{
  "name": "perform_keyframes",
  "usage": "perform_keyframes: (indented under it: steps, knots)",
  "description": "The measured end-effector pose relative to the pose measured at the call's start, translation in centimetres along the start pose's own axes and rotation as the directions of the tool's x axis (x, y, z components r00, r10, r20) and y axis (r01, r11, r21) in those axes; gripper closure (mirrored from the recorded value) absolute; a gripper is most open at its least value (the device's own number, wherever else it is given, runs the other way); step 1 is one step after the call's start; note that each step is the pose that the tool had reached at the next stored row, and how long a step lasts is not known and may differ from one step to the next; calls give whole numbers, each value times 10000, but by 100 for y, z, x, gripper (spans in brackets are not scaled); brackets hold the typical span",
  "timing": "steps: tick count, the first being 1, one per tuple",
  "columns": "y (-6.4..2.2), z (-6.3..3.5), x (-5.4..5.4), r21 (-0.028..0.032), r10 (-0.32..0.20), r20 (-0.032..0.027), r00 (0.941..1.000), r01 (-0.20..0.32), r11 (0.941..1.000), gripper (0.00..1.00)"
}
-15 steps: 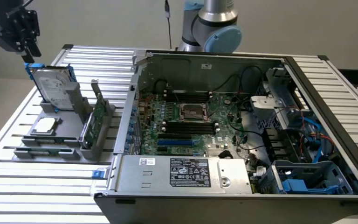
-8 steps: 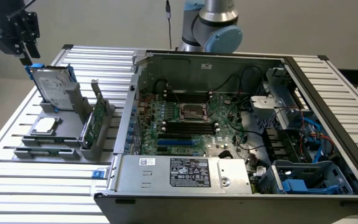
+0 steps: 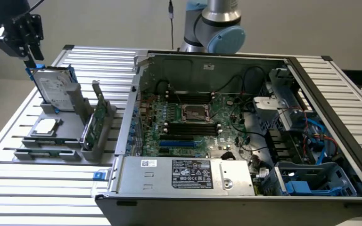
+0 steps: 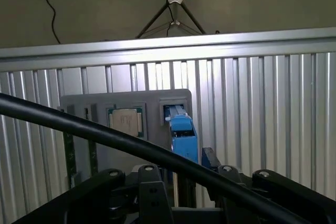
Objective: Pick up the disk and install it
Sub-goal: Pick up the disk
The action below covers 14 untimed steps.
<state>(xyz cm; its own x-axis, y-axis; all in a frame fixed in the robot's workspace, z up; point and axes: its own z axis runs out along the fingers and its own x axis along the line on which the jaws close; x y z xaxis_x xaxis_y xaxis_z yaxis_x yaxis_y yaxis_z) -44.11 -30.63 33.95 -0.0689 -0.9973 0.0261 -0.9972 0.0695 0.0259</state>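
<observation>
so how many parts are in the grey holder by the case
3. The disk stands upright at the holder's far end, the chip lies flat in front of it, the green card stands on edge toward the exterior view's right. Nothing seems hidden.

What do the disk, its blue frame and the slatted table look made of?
The disk: silver metal casing, dull sheen, white paper-like label. The frame: matte uniform blue, probably plastic. The table: pale ribbed slats with brushed sheen, likely aluminium.

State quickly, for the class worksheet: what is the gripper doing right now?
Gripper: partly open; it is at the top edge of the upright disk.
</observation>
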Motion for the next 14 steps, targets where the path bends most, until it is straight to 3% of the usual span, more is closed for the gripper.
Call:
perform_keyframes:
  steps: [6, 7, 8, 14]
  knots:
    - [1, 26, -3, 3, -150, 7, 9999, 150, 9999, 56]
    - [1, 29, -4, 3, -164, 15, 9999, 164, 9999, 50]
    - [0, 38, -3, 7, -176, 28, 9998, 176, 9998, 50]
    - [-3, 141, -4, 3, -228, 50, 9997, 228, 9997, 50]
